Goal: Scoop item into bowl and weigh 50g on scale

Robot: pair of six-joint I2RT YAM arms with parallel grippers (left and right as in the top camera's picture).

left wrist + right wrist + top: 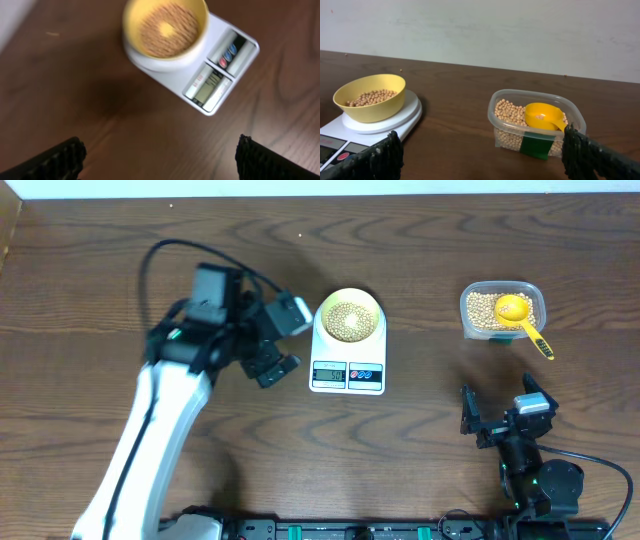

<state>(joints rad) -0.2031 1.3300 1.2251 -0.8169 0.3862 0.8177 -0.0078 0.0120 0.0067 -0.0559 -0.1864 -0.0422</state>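
Around: clear plastic tub (pixel 466 315) toward the right edge of the dark wood table (pixel 420 240), well apart from the rest, part full of tan beans (pixel 483 308), green label (pixel 536 146) on its near wall. Yellow scoop (pixel 515 308) lying in the tub on top of the beans, cup end up, handle sticking out over the tub corner toward the near and right edges. Black cables (pixel 190 248) looping off the left arm (pixel 150 430). Pale wall (pixel 520 30) behind the far edge. Only bare wood between either set of fingers and what lies ahead of it.

Task things: white scale (pixel 347 376) at mid-table, display and buttons facing the near edge, digits too small to read. Pale-yellow bowl (pixel 325 308) upright on the scale platform. More beans (pixel 350 322) in a shallow layer inside the bowl, below the rim.

Left fingers (pixel 277 367): spread wide, gripping nothing, just beside the scale on its left. One tip level with the bowl, the other level with the display. Close to the scale edge; not touching it. Left wrist view: blurred, looking down on bowl and scale, both ahead of the tips and clear of them.

Right fingers (pixel 468 408): also wide, empty, near the near edge on the right side, short of the tub, well apart from the scale. Right wrist view: tub and scoop ahead between the tips, bowl and scale off to the left.
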